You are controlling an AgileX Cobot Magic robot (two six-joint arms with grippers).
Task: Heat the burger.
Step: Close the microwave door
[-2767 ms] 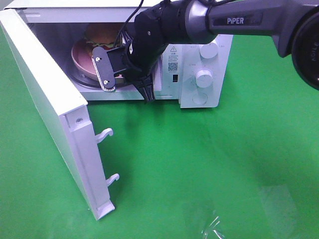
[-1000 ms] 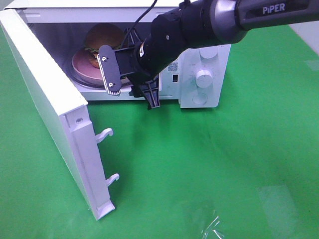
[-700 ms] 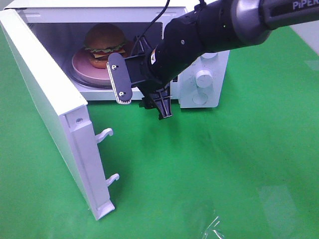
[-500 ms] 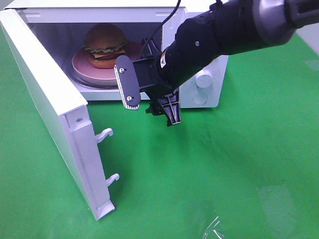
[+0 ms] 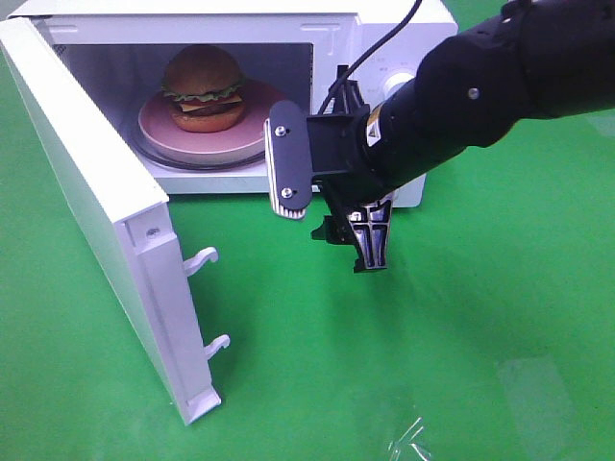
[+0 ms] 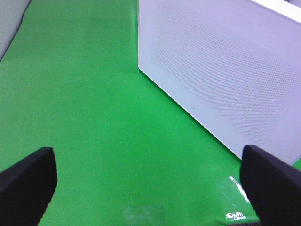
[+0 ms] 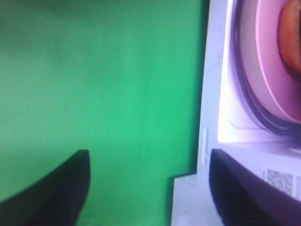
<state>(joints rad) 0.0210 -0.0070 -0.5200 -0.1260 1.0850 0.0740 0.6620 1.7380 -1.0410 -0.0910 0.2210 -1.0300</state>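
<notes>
The burger (image 5: 204, 84) stands upright on a pink plate (image 5: 159, 130) inside the open white microwave (image 5: 288, 19). My right gripper (image 5: 332, 206) hovers just outside the cavity, in front of the control panel, open and empty. In the right wrist view its jaws stand wide around green mat, with the right gripper (image 7: 150, 188) beside the microwave's front edge (image 7: 211, 117), the plate (image 7: 268, 70) and a sliver of burger (image 7: 292, 37). My left gripper (image 6: 148, 188) is open and empty over the mat, facing the outer face of the microwave door (image 6: 221, 80); the exterior view does not show it.
The microwave door (image 5: 86, 192) is swung wide open on the left, with two latch hooks (image 5: 202, 259) sticking out of its edge. The right arm (image 5: 480, 86) covers most of the control panel. A scrap of clear plastic (image 5: 413, 444) lies at the mat's front edge.
The right gripper has pulled out of the microwave cavity and moved right and toward the front. The burger stays on the plate inside. The left gripper has not moved.
</notes>
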